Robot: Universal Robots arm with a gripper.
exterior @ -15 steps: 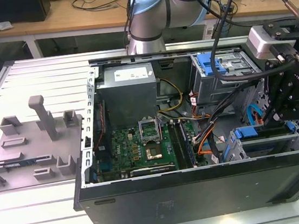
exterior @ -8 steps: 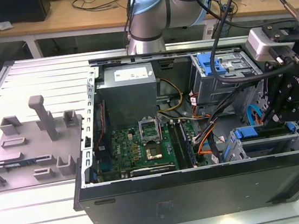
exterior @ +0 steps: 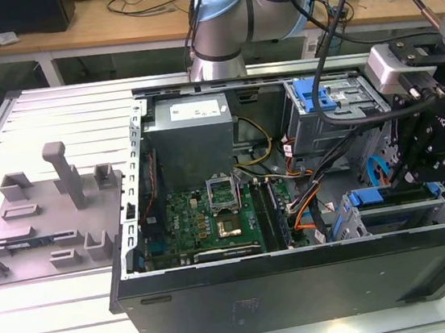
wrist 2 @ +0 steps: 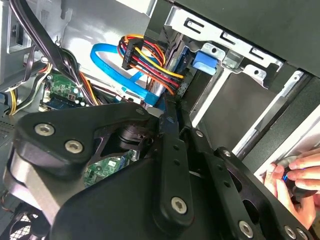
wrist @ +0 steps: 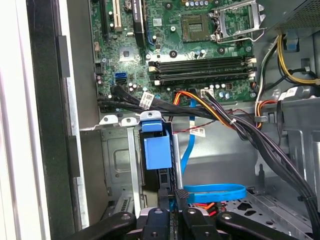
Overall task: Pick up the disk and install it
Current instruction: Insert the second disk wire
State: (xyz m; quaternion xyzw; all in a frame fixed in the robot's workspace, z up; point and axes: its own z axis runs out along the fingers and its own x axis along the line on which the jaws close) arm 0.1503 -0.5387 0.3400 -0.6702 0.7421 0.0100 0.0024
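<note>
My gripper [exterior: 429, 159] hangs over the open computer case [exterior: 302, 283], at the corner on the exterior view's right, just above the drive cage [exterior: 399, 214]. It is clamped. The disk [exterior: 368, 196] stands on edge in that cage, its blue carrier end facing up. In the first wrist view the disk [wrist: 152, 150] lies straight ahead of my gripper [wrist: 175, 220], close to it. 1 blue flat cable [wrist: 215, 192] loops beside the cage, and a bundle of black wires [wrist: 250, 135] crosses above it toward the motherboard [wrist: 200, 40]. In the second wrist view a person's hand [wrist 2: 297, 177] rests at the case's outer edge, near my gripper [wrist 2: 184, 137].
</note>
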